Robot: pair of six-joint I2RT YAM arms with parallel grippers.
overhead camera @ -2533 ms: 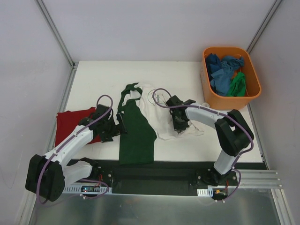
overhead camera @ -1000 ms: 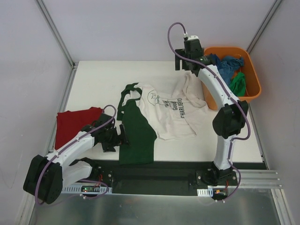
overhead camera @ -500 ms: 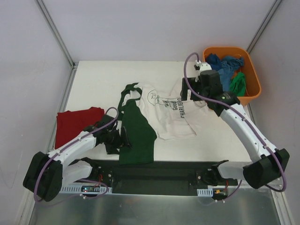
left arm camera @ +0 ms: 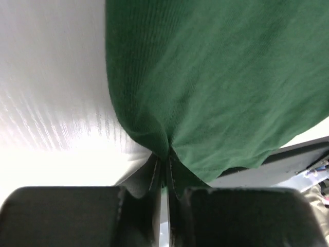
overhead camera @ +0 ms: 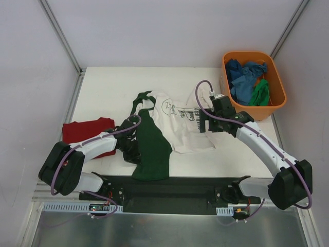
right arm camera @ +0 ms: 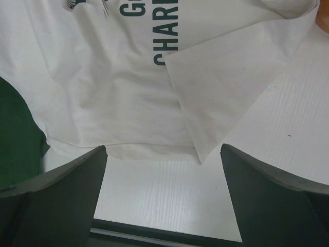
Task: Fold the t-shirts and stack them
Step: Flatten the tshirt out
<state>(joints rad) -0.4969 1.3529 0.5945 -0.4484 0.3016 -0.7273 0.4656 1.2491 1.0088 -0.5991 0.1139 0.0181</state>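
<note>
The left gripper (left arm camera: 165,167) has its fingers pressed together on a fold of dark green cloth belonging to the white and green t-shirt (overhead camera: 180,131). It grips the near left edge of the green panel, close to the table's front edge, and the cloth puckers where the fingers bite it. The right gripper (overhead camera: 207,125) is spread wide and holds nothing. It hangs over the right side of the same shirt, and its wrist camera looks down on the white hem, a folded-over white flap and part of the dark lettering. The shirt lies spread on the white table (overhead camera: 108,87), print up, with the green part to the left. The dark red t-shirt (overhead camera: 82,135) lies at the table's left edge, partly hidden by the left arm in the top view. Blue t-shirts (overhead camera: 242,77) and a green t-shirt (overhead camera: 261,92) lie bunched in the orange tub (overhead camera: 252,53) at the far right corner.
</note>
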